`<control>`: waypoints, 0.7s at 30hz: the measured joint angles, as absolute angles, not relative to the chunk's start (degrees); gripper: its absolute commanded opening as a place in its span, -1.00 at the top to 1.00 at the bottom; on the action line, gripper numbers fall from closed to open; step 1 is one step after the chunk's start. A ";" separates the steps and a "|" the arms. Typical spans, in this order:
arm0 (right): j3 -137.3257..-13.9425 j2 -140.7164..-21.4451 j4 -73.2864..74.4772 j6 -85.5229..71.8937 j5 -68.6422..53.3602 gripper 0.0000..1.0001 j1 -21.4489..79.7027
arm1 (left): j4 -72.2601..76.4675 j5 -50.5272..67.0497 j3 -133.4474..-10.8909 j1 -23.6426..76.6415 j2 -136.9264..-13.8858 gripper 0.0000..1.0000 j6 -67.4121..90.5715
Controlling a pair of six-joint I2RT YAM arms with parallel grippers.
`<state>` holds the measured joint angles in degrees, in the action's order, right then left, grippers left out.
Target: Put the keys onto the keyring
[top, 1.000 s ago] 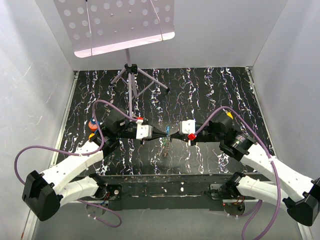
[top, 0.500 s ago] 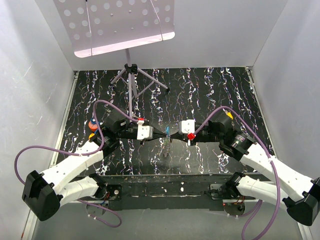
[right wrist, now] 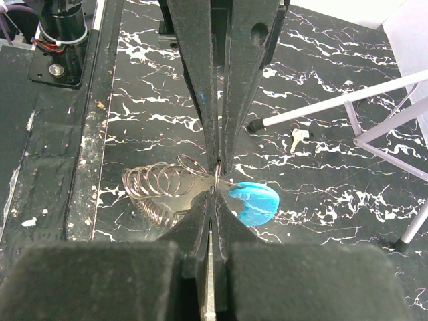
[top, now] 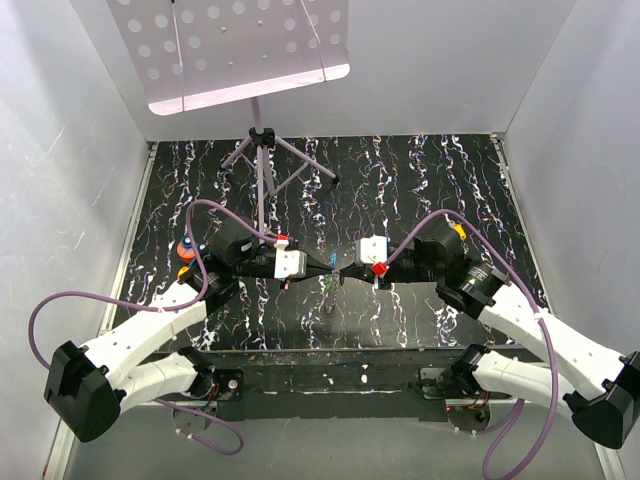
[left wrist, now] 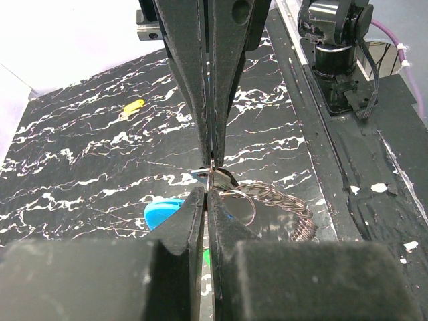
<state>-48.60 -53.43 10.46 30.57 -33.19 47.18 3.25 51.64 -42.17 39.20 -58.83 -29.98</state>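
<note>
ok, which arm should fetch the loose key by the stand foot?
Left, likely. The left gripper and right gripper are both shut on the keyring, but the key lies past their meeting point, on the left arm's side.

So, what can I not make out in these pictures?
Top view: thin metal ring too small; left claw and right claw tips cover it.
Left wrist view: the left claw's finger hides part of the round blue plastic tag.
Right wrist view: small grey metal key, teeth too small.
</note>
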 measured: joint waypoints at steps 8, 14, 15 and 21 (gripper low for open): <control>-49.10 -53.91 10.63 30.35 -33.26 0.97 46.98 | 3.40 51.44 -42.17 39.18 -58.83 1.00 -29.80; -49.63 -54.41 11.09 30.33 -33.47 0.97 46.98 | 3.46 51.37 -42.17 39.18 -58.83 1.00 -29.41; -49.76 -54.54 11.18 30.30 -33.54 0.97 46.98 | 3.44 51.33 -42.17 39.18 -58.83 1.00 -29.36; -50.37 -54.87 12.05 30.30 -33.65 0.97 46.98 | 3.46 51.29 -42.17 39.18 -58.83 1.00 -29.15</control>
<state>-50.37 -54.87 12.05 30.30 -33.65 46.98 3.46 51.29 -42.17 39.18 -58.83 -29.15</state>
